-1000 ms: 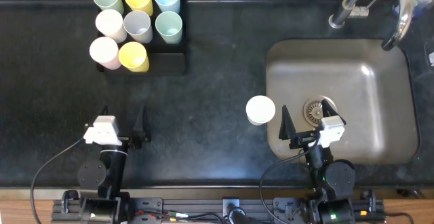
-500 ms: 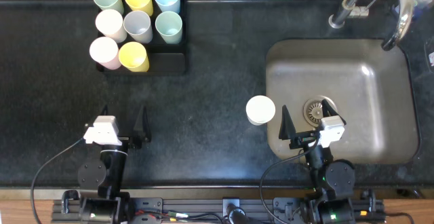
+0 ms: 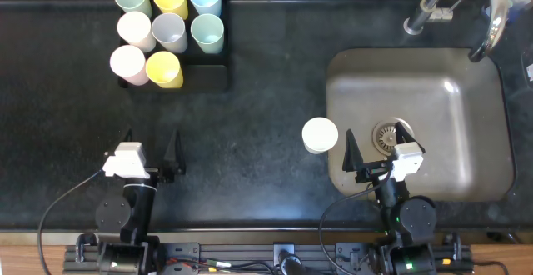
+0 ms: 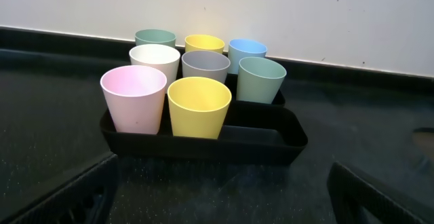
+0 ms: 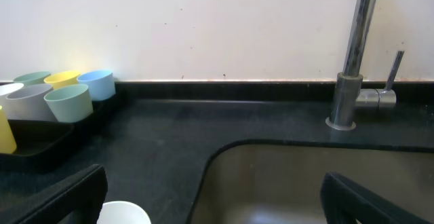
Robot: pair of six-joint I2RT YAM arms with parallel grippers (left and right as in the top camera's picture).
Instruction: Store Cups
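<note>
White cup (image 3: 320, 135) stands upright on the counter (image 3: 266, 108), touching the sink (image 3: 450, 83) rim. Black tray (image 3: 212, 79) holds eight cups (image 3: 170, 32). Left end effector (image 3: 151, 142) and right end effector (image 3: 375, 142) are wide open and empty.

I can pass freely over the dark countertop (image 3: 258, 100) between the tray (image 4: 261, 146) and the sink (image 3: 450, 100). Eight upright cups (image 4: 205, 66) crowd the tray, leaving only its near right corner open. A white cup (image 3: 320, 134) stands at the sink's left rim, and the faucet (image 5: 352, 68) rises behind the sink.
</note>
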